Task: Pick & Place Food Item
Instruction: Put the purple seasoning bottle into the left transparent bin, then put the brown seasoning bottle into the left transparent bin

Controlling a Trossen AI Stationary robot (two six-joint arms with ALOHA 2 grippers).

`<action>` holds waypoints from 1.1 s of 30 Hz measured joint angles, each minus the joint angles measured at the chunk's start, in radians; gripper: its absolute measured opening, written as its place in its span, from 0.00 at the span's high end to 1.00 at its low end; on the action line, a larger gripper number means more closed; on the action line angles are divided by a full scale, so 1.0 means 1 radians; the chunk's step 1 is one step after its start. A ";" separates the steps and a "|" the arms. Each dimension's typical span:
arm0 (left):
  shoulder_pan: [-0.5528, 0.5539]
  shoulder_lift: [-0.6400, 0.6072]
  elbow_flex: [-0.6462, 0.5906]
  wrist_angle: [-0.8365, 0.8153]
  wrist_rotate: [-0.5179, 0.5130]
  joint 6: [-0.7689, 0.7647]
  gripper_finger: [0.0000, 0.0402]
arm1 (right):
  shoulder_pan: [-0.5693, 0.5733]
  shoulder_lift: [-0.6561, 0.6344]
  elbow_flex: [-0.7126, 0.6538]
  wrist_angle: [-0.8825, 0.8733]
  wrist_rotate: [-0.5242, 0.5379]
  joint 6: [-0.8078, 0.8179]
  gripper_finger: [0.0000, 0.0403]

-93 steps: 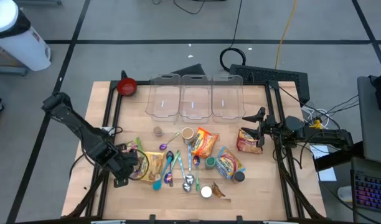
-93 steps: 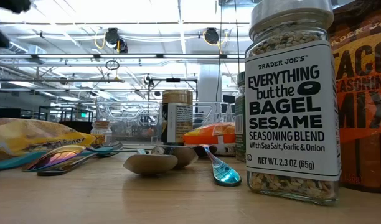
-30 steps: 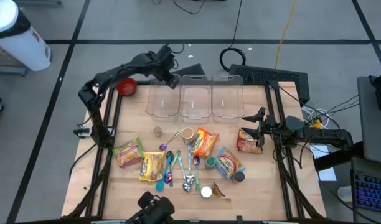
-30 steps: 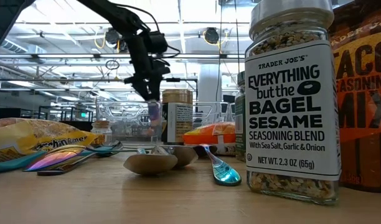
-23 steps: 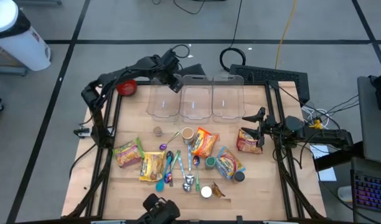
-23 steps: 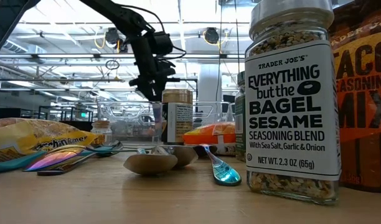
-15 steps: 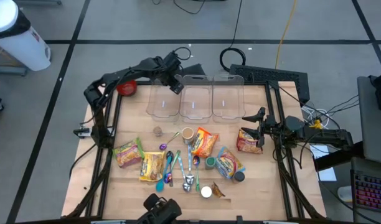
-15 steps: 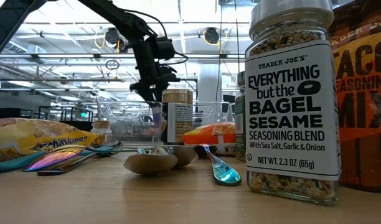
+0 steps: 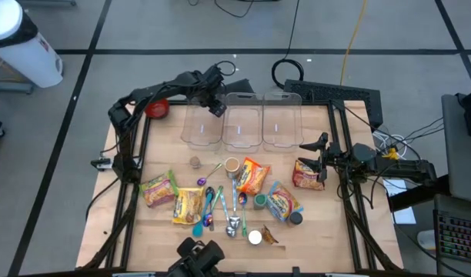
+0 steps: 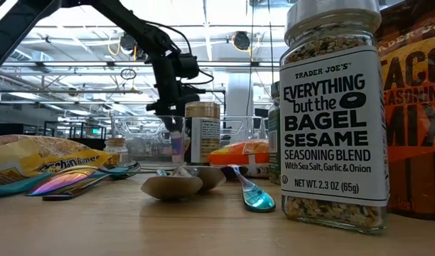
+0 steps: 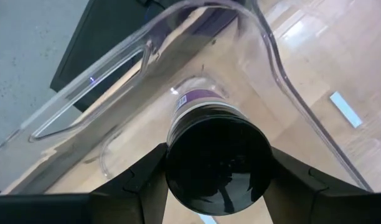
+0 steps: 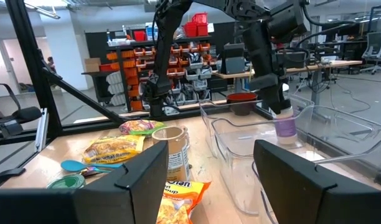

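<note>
Right now your wooden worktop (image 9: 328,238) fills the middle of the high view, with three clear bins in a row along its upper edge. The left arm arcs from the worktop's left side up to the upper middle of the frame, and the left gripper (image 9: 214,106) sits over the upper right corner of the left bin (image 9: 202,127). Its fingers pinch a small jar with a purple label (image 10: 177,145). In the low view that jar hangs upright at left of centre, lowered inside the bin's clear walls; you cannot tell from the frames whether its base touches the bin floor. In the left wrist view the jar's dark lid (image 11: 218,165) fills the lower middle, a finger (image 11: 136,186) pressed against either side.

The right arm waits at the right edge of the worktop, and the right gripper (image 9: 321,160) has its fingers spread over the upper edge of a red and yellow noodle packet (image 9: 306,174); you cannot tell whether they touch it.

Lower on the worktop, more noodle packets (image 9: 253,176), a fan of spoons (image 9: 209,207) and small jars lie scattered across the centre. A red bowl (image 9: 157,107) stands at the upper left corner. Close to the low camera, a sesame seasoning jar (image 10: 333,117) towers at right of frame.
</note>
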 joint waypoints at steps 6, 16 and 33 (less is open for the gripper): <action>-0.002 0.007 -0.004 -0.002 -0.003 0.040 0.29 | 0.000 0.000 0.000 0.000 0.000 0.000 0.42; -0.005 -0.064 -0.004 -0.026 0.001 0.055 0.12 | 0.000 0.000 0.000 0.000 0.000 0.000 0.42; -0.308 -0.599 -0.383 -0.031 -0.005 -0.103 0.12 | 0.000 0.000 0.000 0.000 0.000 0.000 0.42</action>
